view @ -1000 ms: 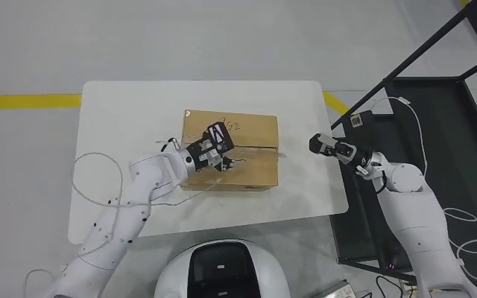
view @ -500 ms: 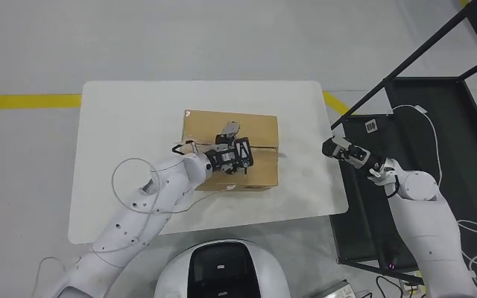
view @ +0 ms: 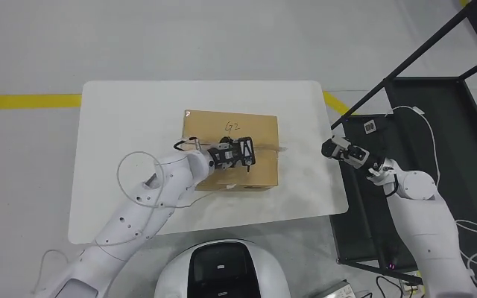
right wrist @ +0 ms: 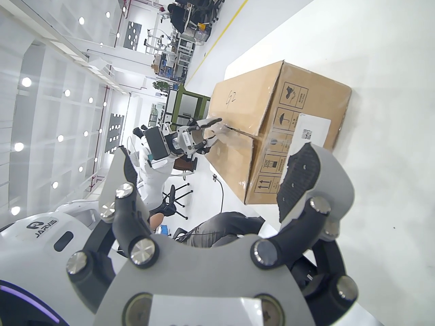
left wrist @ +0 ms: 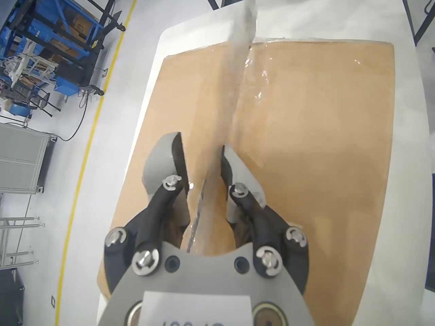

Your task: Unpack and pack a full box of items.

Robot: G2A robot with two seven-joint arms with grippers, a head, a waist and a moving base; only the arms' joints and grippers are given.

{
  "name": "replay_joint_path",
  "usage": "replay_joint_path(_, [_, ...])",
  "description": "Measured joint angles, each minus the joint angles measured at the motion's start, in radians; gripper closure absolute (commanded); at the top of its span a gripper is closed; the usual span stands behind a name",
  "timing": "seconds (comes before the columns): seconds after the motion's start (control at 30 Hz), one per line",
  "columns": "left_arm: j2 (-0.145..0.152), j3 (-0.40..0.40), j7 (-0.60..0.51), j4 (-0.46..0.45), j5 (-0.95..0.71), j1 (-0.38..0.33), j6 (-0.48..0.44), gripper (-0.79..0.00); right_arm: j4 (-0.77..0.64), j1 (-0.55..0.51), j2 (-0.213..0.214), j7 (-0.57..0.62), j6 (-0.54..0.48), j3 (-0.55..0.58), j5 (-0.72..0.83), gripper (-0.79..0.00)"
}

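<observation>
One tape strip point(left wrist: 234, 79) between left jaws, above box point(left wrist: 323, 137).

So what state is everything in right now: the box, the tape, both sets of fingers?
box: shut, flaps down
tape strip: peeled up off the top seam, far end in the air
left fingers: apart, tape running between them
right fingers: open, empty
</observation>
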Motion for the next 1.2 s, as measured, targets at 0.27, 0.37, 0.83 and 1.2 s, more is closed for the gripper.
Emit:
replay_joint_path(0.27, [-0.014, -0.004, 0.006, 0.014, -0.056, -0.032, -0.018, 0.0, 0.029, 0.008, 0.0, 0.005, -0.008, 0.006, 0.021, -0.785])
replay_joint_path(0.37, [-0.015, -0.023, 0.054, 0.005, -0.076, -0.024, 0.027, 0.0, 0.034, 0.004, 0.0, 0.008, -0.014, 0.015, 0.037, -0.785])
replay_joint_path(0.83, [-0.034, 0.015, 0.122, 0.049, 0.019, -0.007, 0.163, 0.0, 0.047, 0.014, -0.003, 0.012, -0.008, -0.004, 0.029, -0.785])
replay_joint_path(1.2, [-0.067, 0.084, 0.09, 0.125, 0.06, -0.042, 0.162, 0.0, 0.054, 0.012, -0.002, 0.011, -0.009, 0.0, 0.026, -0.785])
